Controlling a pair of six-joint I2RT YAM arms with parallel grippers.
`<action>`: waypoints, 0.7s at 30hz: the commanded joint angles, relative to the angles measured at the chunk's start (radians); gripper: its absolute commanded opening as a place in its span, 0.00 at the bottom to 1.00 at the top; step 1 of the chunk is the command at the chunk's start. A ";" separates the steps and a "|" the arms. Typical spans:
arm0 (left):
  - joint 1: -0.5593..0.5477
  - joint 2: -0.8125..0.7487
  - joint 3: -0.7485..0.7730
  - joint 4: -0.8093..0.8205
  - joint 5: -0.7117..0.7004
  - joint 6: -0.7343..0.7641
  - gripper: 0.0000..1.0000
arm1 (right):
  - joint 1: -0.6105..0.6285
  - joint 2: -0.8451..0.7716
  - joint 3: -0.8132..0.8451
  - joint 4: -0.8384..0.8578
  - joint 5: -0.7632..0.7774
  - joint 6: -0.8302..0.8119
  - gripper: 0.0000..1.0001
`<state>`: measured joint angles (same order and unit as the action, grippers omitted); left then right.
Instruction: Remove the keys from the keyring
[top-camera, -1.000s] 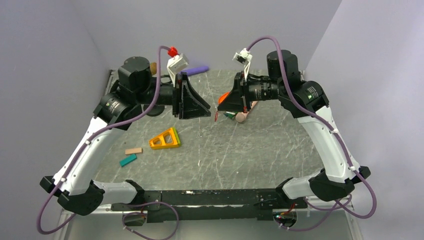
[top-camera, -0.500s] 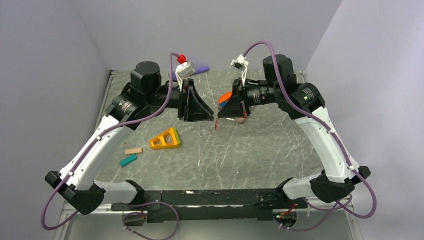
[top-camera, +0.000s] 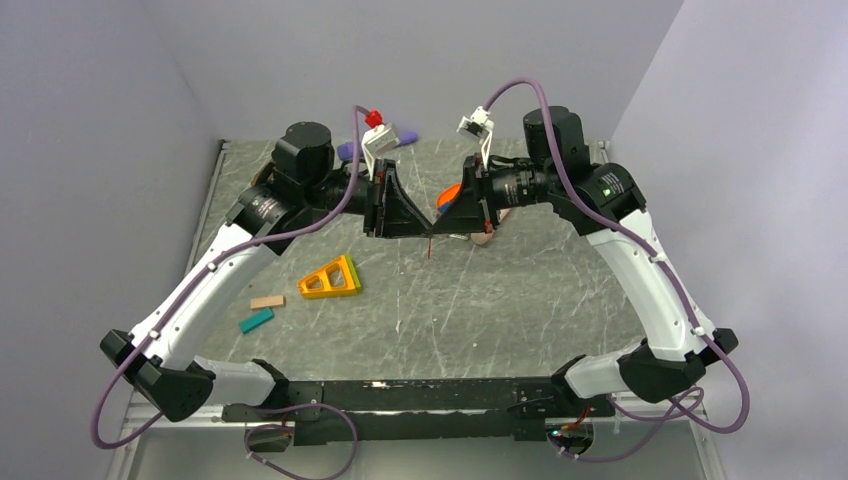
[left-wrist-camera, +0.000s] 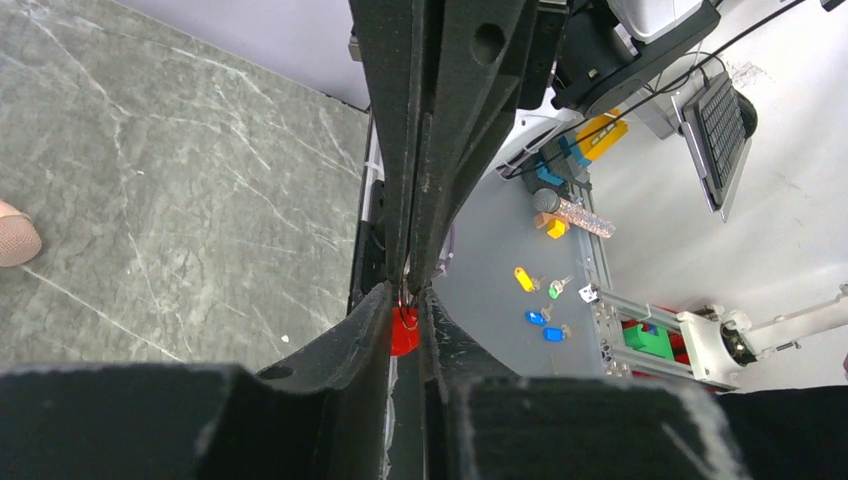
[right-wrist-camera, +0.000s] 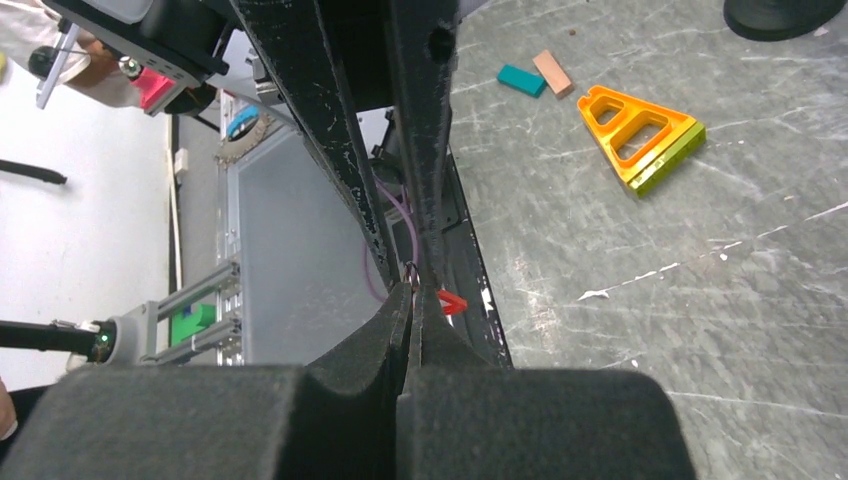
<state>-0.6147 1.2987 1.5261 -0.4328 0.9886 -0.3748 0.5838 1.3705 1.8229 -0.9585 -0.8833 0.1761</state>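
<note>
The red key (left-wrist-camera: 403, 332) hangs in the air above the table (top-camera: 520, 300) from the keyring (right-wrist-camera: 411, 269), which the right gripper (right-wrist-camera: 415, 292) clamps at its tips. The key looks light, stiff and probably slick, so it is best pinched across its flat faces. Its long axis runs near vertical, free end down. The left gripper (left-wrist-camera: 408, 295) jaws stand narrowly either side of it; whether they pinch it, I cannot tell.

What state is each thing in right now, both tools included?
Key: hanging in the air above the table.
Ring: pinched, sticking out of closed tips.
Left tool: fingers narrowly apart around the key, grip unclear.
Right tool: shut on the ring.
Triangle block: lying flat on the table.
</note>
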 joint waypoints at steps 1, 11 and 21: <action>0.004 -0.004 0.011 0.047 0.025 -0.010 0.16 | -0.003 -0.008 0.015 0.075 -0.027 0.025 0.00; 0.004 -0.057 -0.050 0.087 -0.010 -0.070 0.00 | -0.001 -0.036 -0.045 0.203 -0.041 0.107 0.00; 0.001 -0.095 -0.067 0.104 -0.163 -0.186 0.00 | -0.001 -0.098 -0.161 0.433 -0.027 0.259 0.00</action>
<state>-0.6056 1.2224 1.4490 -0.3710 0.8845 -0.5106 0.5781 1.3132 1.6821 -0.7235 -0.8989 0.3370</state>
